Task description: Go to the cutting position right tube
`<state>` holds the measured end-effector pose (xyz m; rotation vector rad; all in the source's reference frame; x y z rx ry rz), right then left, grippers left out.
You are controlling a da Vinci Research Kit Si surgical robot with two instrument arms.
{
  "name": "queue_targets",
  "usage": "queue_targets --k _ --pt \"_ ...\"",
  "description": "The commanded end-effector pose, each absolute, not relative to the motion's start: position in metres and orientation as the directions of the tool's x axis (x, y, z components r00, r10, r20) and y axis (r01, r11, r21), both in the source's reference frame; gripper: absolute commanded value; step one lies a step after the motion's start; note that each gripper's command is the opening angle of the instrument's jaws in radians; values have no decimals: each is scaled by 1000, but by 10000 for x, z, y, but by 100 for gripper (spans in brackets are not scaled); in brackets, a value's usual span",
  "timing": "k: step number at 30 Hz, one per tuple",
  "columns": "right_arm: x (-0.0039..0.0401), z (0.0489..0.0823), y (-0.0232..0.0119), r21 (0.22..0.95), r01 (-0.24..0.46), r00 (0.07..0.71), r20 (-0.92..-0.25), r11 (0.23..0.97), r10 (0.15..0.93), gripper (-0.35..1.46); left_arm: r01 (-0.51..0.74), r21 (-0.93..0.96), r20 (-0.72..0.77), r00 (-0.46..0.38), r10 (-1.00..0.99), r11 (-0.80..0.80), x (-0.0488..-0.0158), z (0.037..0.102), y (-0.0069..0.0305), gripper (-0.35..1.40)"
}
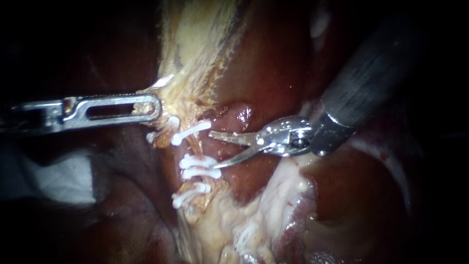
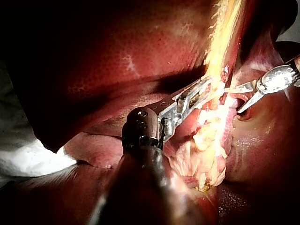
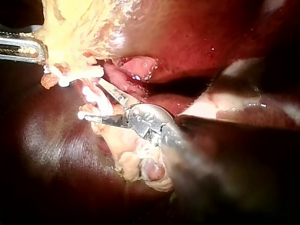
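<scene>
Dark red liver [image 1: 278, 68] backs everything. Against it the left instrument [image 1: 150, 106] has its pincer pinching yellow fatty tissue [image 1: 195, 41], probably to hold the clipped right tube [image 1: 194, 148] taut. The right instrument [image 1: 213, 149] waits with pincer spread, tips just beside the tube's bare stretch between white clips [image 1: 198, 168].

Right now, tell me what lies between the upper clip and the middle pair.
A bare yellowish stretch of tube, seen in the endoscope view.

Dark surroundings, light pooled on the centre, white cloth [image 1: 58, 182] at the endoscope view's left.
</scene>
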<state>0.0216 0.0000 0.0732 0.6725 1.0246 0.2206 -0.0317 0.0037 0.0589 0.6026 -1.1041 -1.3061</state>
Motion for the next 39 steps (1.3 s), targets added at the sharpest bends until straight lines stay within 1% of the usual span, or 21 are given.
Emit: queue_targets --k 1,16,23,35,39 --pt "217 734 -1 611 138 519 -715 779 469 125 448 867 294 -103 -950 219 -317 588 36 -35" --pt "238 757 -11 631 144 540 -696 762 474 125 447 867 293 -103 -951 219 -318 585 34 -35" --pt "246 763 -10 628 152 542 -699 763 467 125 446 868 292 -102 -951 219 -319 583 33 -35" --pt "247 754 -15 622 231 482 -741 748 468 122 445 868 292 -101 -951 220 -317 587 35 -35" --pt "251 749 -17 622 245 471 -747 744 469 120 444 868 293 -100 -951 220 -317 588 36 -35"
